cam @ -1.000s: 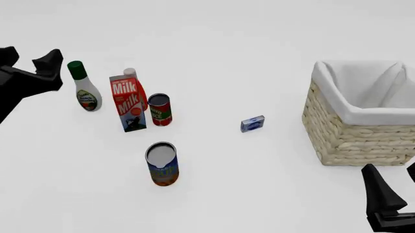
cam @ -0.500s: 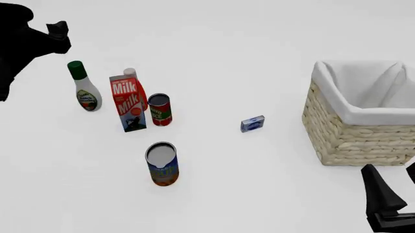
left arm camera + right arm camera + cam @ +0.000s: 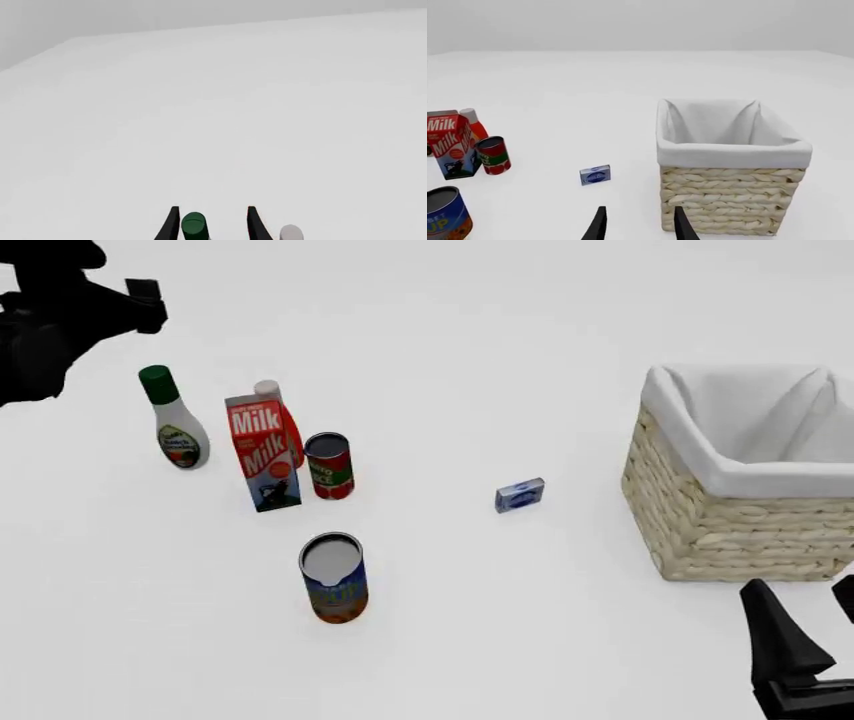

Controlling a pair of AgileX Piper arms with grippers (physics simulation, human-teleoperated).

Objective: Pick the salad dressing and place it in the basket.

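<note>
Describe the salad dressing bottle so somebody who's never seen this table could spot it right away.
Start from the tall red-and-white milk carton on the left side of the white table, far across from the big wicker basket. Just left of the carton stands the white pear-shaped plastic salad dressing bottle. Its dark green screw cap and small green-and-red label set it apart from the carton and cans.

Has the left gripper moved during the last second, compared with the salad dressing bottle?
Yes. The left gripper rose from beside the salad dressing to above its cap, shifting slightly right; the bottle stayed put.
</note>
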